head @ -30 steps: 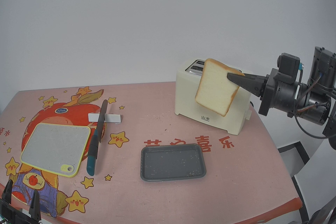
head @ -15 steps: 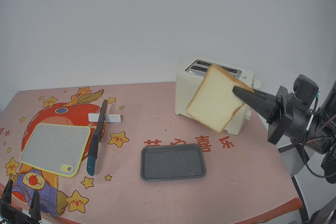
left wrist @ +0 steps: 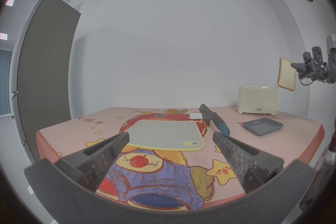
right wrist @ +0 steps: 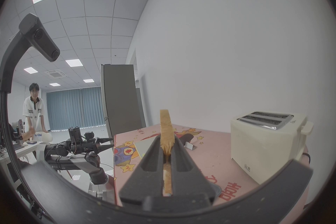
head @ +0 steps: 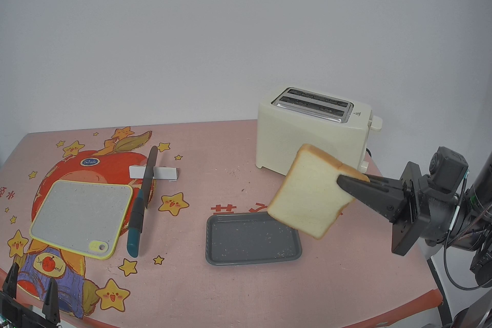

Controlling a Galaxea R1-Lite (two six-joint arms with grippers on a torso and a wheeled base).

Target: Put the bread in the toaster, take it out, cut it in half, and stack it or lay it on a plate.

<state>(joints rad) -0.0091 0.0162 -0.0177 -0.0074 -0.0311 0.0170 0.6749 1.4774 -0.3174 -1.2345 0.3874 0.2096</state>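
My right gripper (head: 351, 179) is shut on a slice of bread (head: 307, 198) by its crust and holds it tilted in the air, over the right end of the dark grey plate (head: 225, 244) and in front of the cream toaster (head: 302, 137). The bread (right wrist: 166, 132) stands edge-on between the right fingers (right wrist: 148, 161). The toaster's two slots (head: 312, 104) are bare. A knife (head: 140, 203) with a teal handle lies beside the grey cutting board (head: 79, 216) at the left. My left gripper (left wrist: 171, 151) stands open off the table's near left corner (head: 28, 293).
A small white holder (head: 164, 172) props the knife blade. The toaster's lever (head: 375, 123) sticks out on its right side, near the table's right edge. A grey panel (left wrist: 42, 74) stands to the far left of the table.
My right gripper has carried the bread away from the toaster top, down and toward the front, to a spot above the plate's right end.
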